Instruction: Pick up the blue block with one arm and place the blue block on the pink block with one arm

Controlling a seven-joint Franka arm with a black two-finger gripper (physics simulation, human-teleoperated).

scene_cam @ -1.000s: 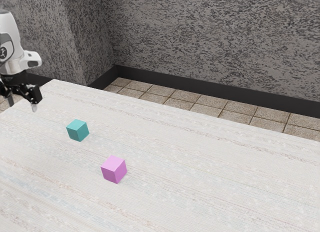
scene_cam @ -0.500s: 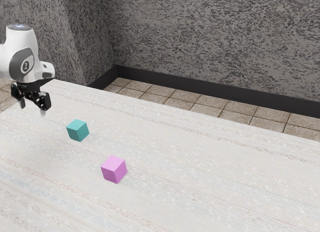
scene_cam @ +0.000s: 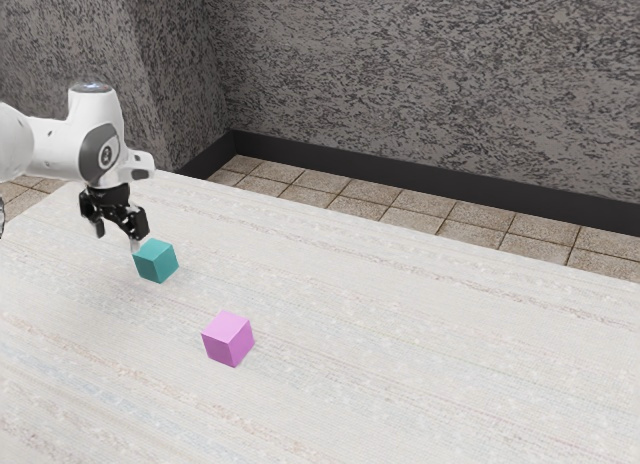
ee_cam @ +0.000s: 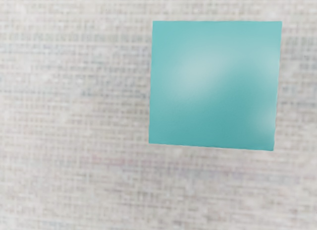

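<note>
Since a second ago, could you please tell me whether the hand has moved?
Yes. The hand has moved toward the exterior view's right, closing on the blue block, which has stayed put on the table.

We see a pale grained table filling the lower frame, tan floor tiles behind it, a black baseboard, and speckled grey walls up top.
</note>
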